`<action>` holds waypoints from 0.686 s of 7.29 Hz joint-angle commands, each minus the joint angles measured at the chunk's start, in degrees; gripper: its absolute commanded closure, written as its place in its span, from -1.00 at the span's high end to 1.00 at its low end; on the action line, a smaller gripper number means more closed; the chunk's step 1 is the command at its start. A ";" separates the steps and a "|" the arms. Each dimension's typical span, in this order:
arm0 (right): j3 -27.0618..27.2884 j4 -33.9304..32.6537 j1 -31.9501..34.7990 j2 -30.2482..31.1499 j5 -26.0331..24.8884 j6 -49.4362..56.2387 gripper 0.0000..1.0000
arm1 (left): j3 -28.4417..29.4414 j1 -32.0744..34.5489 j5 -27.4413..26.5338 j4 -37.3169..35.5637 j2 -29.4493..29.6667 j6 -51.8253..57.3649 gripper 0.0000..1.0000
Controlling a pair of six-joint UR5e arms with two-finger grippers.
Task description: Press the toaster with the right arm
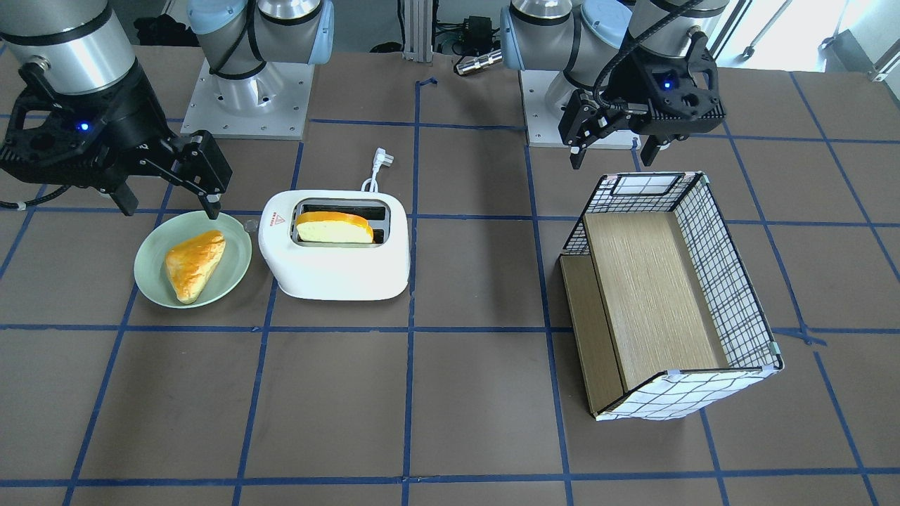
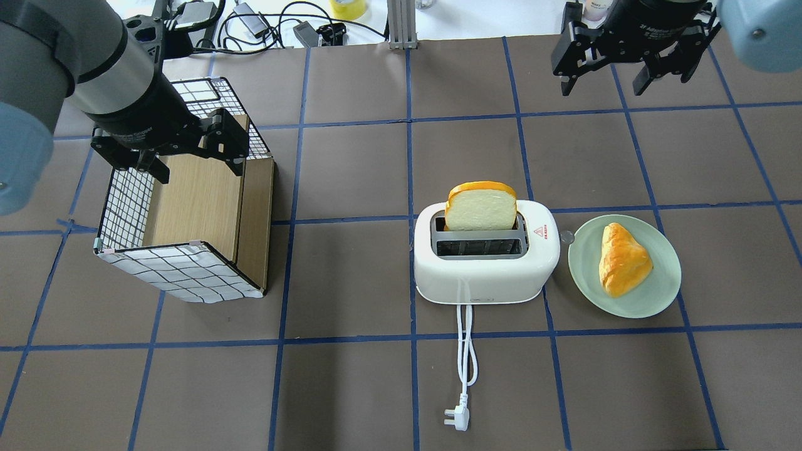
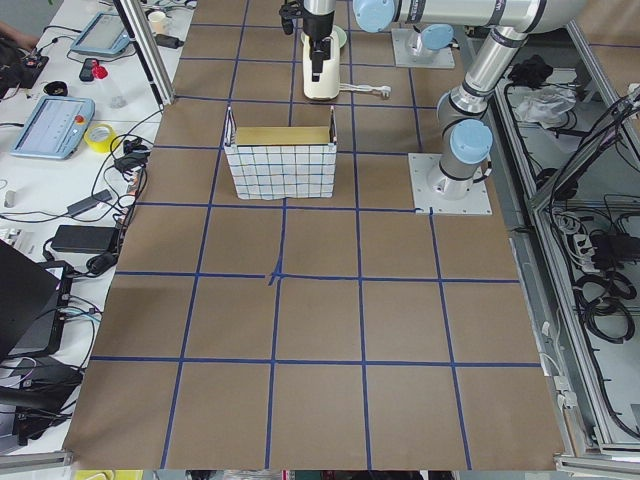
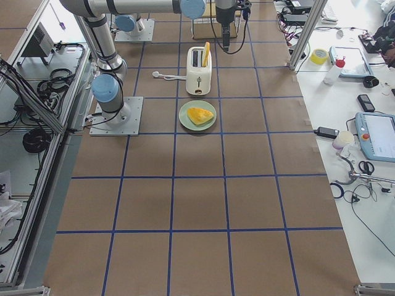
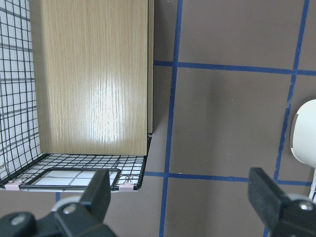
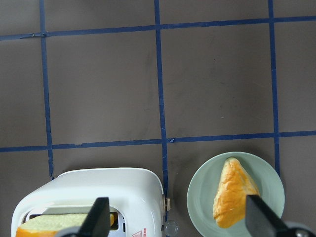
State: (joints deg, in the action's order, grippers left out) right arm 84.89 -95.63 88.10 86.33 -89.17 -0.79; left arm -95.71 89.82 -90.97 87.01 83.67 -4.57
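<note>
1. Front-facing: shows the right gripper point(image 1: 170, 205) raised high, spread wide and holding nothing, near the green plate point(image 1: 151, 295) and apart from the toaster point(image 1: 337, 270). Reads as the approach step, with no press begun.
2. Overhead: puts the toaster about midway along the table point(image 2: 351, 175), with a bread slice point(image 2: 480, 210) upright in its far slot and the grey lever point(image 2: 567, 237) at the end facing the plate. Finds the left gripper point(image 2: 197, 170) open and empty over the checked box point(image 2: 182, 275).
3. Side views: too distant for judging either gripper.
4. Right wrist: catches the lever low in frame. Probably calls next for lining up above it and pushing straight down.
5. Writing: red warning triangle point(image 2: 539, 233) with red print beneath, too small to read; white lettering on the gripper bodies, illegible.
</note>
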 commanded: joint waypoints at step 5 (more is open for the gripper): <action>-0.43 2.37 -1.43 -0.03 0.66 -0.09 -1.00 | 0.00 0.00 0.00 0.00 0.00 0.00 1.00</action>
State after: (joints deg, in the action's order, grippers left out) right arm 84.17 -93.56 87.30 86.39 -88.94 -0.88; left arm -95.71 89.82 -90.97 87.01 83.67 -4.57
